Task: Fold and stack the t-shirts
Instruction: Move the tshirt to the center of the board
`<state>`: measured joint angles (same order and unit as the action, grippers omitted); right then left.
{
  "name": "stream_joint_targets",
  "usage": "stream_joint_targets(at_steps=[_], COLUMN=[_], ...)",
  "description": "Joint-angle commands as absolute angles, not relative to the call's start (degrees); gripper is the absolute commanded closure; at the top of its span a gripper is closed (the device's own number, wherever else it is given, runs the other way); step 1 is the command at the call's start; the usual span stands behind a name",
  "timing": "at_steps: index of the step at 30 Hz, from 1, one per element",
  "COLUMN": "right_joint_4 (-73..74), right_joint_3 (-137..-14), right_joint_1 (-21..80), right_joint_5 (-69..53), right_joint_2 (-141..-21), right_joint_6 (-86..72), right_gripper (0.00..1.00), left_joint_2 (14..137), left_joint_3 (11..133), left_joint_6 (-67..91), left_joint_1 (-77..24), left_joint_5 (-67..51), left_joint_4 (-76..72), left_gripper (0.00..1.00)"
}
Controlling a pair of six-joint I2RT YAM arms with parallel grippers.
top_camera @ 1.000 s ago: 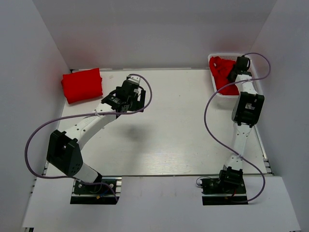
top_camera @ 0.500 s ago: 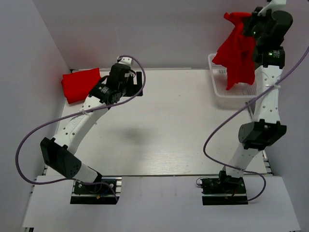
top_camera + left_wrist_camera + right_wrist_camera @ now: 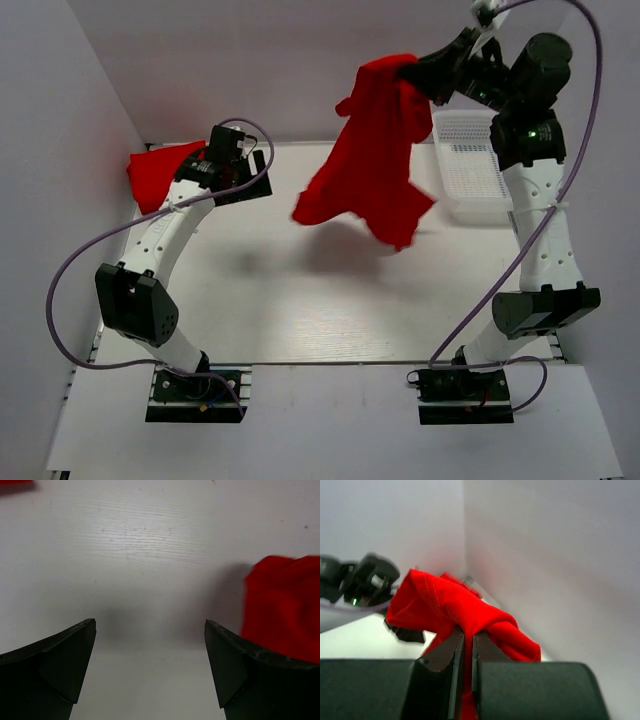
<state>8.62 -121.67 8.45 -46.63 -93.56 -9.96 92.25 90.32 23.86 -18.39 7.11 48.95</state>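
Dangling at one o'clock, a red t-shirt (image 3: 370,155) is clamped in the right gripper (image 3: 467,636); left gripper (image 3: 150,627) gapes at ten o'clock.

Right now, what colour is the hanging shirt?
Plain bright red shirt; top view shows it best.

a folded t-shirt (image 3: 160,176) lies in the far left corner of the table (image 3: 330,310) with the left gripper (image 3: 243,172) just to its right, the basket (image 3: 476,160) sits at the far right edge, and between them a hanging t-shirt (image 3: 375,160) dangles from the right gripper (image 3: 415,70) above the table.
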Motion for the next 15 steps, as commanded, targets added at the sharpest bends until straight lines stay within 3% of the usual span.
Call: stream_joint_targets(at_steps=[1, 7, 10, 11, 13, 14, 15], right_joint_4=[4.83, 6.06, 9.11, 10.45, 15.78, 16.95, 18.35], right_joint_3=[-109.65, -74.36, -67.43, -64.28, -63.28, -63.72, -64.94], right_joint_1=[9.40, 12.82, 16.42, 17.04, 18.98, 19.25, 19.60], right_joint_5=[-50.72, -44.13, -42.11, -40.79, -37.19, -36.22, -34.99], right_joint_2=[-90.01, -84.47, -87.60, -89.11, -94.79, -95.96, -97.28], right_joint_6=[-9.51, -2.39, -0.88, 1.64, 1.76, 3.24, 3.16], right_gripper=[1.00, 1.00, 0.98, 0.71, 0.53, 0.10, 0.10], left_joint_2=[87.28, 83.24, 82.71, 82.71, 82.71, 82.71, 82.71], left_joint_3=[88.07, 80.34, 75.60, 73.85, 72.17, 70.94, 70.41], left_joint_6=[27.41, 29.62, 29.62, 29.62, 28.92, 28.92, 28.92], left_joint_1=[-17.32, -16.26, -16.26, -16.26, -16.26, -16.26, -16.26], left_joint_5=[10.18, 12.30, 11.35, 10.64, 8.80, 8.27, 8.26], left_joint_4=[55.70, 58.45, 58.45, 57.84, 56.34, 55.21, 55.20], left_gripper=[0.00, 0.00, 0.00, 0.00, 0.00, 0.00, 0.00])
